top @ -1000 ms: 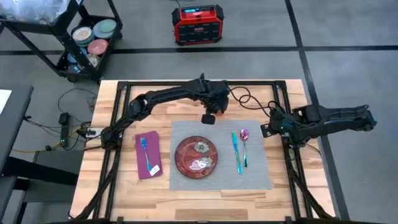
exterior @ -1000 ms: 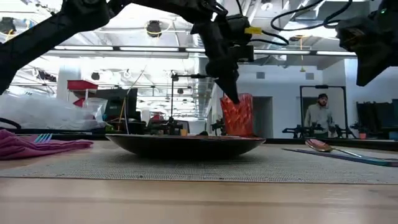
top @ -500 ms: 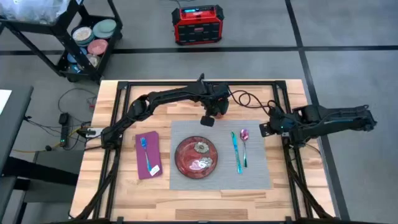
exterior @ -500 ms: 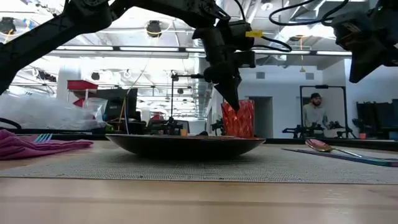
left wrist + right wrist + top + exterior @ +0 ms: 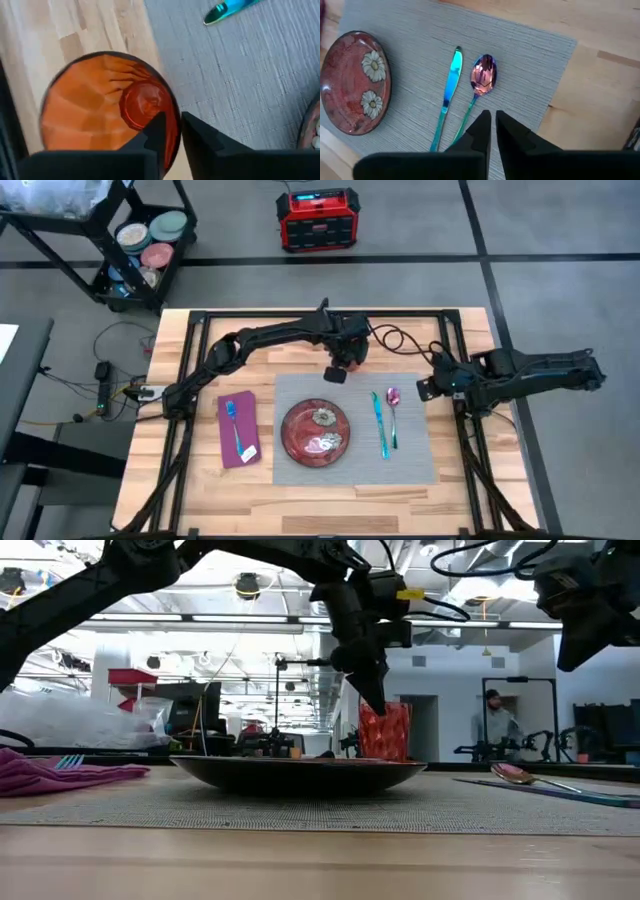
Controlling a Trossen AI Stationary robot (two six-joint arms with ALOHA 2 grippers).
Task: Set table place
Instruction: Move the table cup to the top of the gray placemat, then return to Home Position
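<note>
The rim of the orange cup point(image 5: 107, 107) is pinched by the left gripper point(image 5: 170, 131) at the placemat point(image 5: 410, 460) edge, while the right gripper point(image 5: 491, 131) is held pressed together above the right side of the table point(image 5: 470, 510).

One camera looks straight down on the whole table point(image 5: 300, 510). Another sits at tabletop level, facing across into the room. Two wrist cameras look down closely. The plate point(image 5: 316, 430) appears in the overhead, low and right wrist views.
</note>
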